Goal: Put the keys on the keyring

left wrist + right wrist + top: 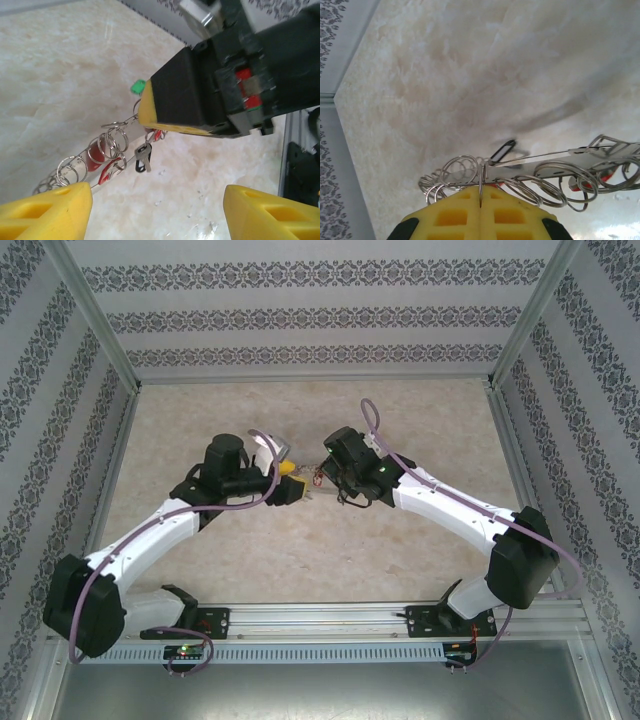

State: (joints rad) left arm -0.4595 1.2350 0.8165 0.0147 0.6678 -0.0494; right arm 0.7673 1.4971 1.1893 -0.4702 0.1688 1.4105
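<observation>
We see the keyring point(95, 160) held off the table point(60, 75), its long axis running from our spread, empty left gripper point(157, 195) towards the right gripper point(480, 202), which pinches one loop. The left wrist view shows red pieces point(96, 156) plainly; the right wrist view, a sliver of red.

The counter point(420, 410) is pale cream and marble-patterned, filling the middle of the top view; a metal rail point(330, 618) runs along its lower edge; small pale flecks point(159, 203) lie on it, low in the left wrist view; whether the keyring point(113, 140) touches it is unclear.
</observation>
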